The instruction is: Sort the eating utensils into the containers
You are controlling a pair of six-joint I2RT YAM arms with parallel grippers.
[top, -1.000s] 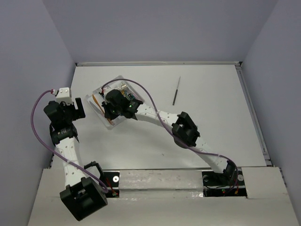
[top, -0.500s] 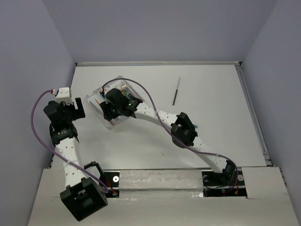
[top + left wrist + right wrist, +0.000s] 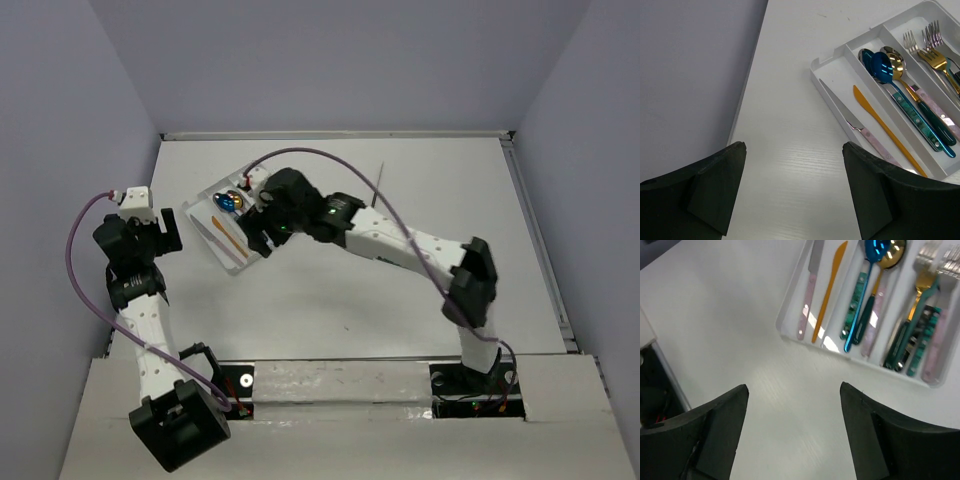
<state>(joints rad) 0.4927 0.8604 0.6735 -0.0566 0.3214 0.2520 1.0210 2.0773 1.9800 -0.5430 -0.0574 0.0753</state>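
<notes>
The white three-compartment tray (image 3: 200,222) lies at the left of the table and holds several utensils. In the left wrist view the tray (image 3: 826,85) has a pink-handled knife (image 3: 862,131) and an orange knife (image 3: 884,129) in one compartment, a blue spoon (image 3: 881,67) and a gold spoon (image 3: 896,60) in the middle one, and forks (image 3: 926,44) in the far one. A slim dark utensil (image 3: 380,176) lies alone on the table, partly behind the right arm. My right gripper (image 3: 258,238) (image 3: 794,387) is open and empty over the table at the tray's near end (image 3: 790,315). My left gripper (image 3: 170,230) (image 3: 794,150) is open and empty left of the tray.
The grey left wall (image 3: 695,70) stands close beside the left gripper. A raised ledge (image 3: 330,134) runs along the table's back edge. My right arm (image 3: 400,240) stretches across the middle of the table from its base at the near edge.
My right gripper has opened from shut and drawn back off the tray, uncovering the utensils; its elbow swung right. The left arm has not moved.
</notes>
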